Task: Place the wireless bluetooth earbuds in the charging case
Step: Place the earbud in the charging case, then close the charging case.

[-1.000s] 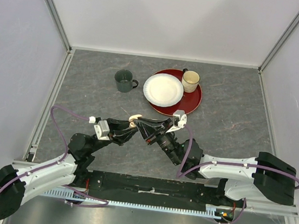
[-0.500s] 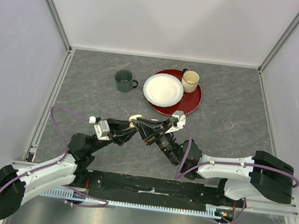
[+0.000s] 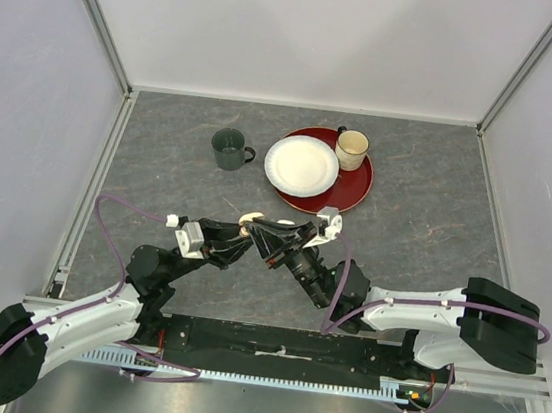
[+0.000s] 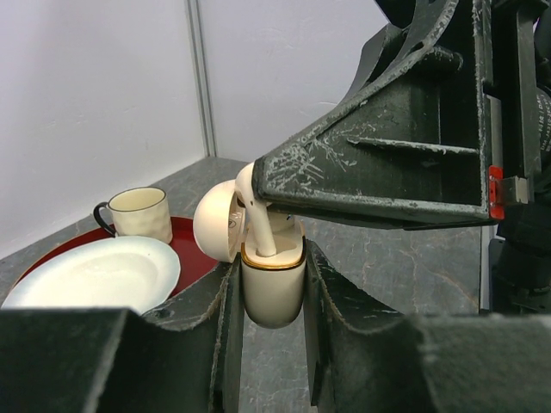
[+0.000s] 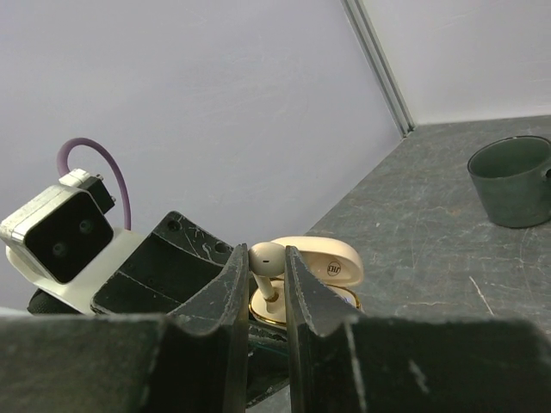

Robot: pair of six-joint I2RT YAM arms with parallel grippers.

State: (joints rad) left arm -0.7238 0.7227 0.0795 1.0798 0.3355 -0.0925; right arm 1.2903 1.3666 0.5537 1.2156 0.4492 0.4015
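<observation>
A cream charging case point(image 4: 272, 292) with a gold rim is held above the table, its lid point(image 5: 327, 258) swung open. My left gripper point(image 4: 271, 258) is shut on the case's body. A pale earbud point(image 5: 268, 257) stands with its stem down in the case's socket, and my right gripper point(image 5: 266, 255) is shut on its head. In the top view the two grippers meet tip to tip at the case point(image 3: 251, 219), left gripper point(image 3: 241, 234) and right gripper point(image 3: 259, 228). A small white thing, likely the other earbud, lies on the table just in front of the red tray.
A dark green mug point(image 3: 229, 147) stands at the back left. A red tray point(image 3: 351, 190) at the back holds a white plate point(image 3: 301, 164) and a cream mug point(image 3: 351, 149). Walls close in the table on three sides.
The right arm's body has crept slightly left. Both grippers keep their grips at the same spot.
</observation>
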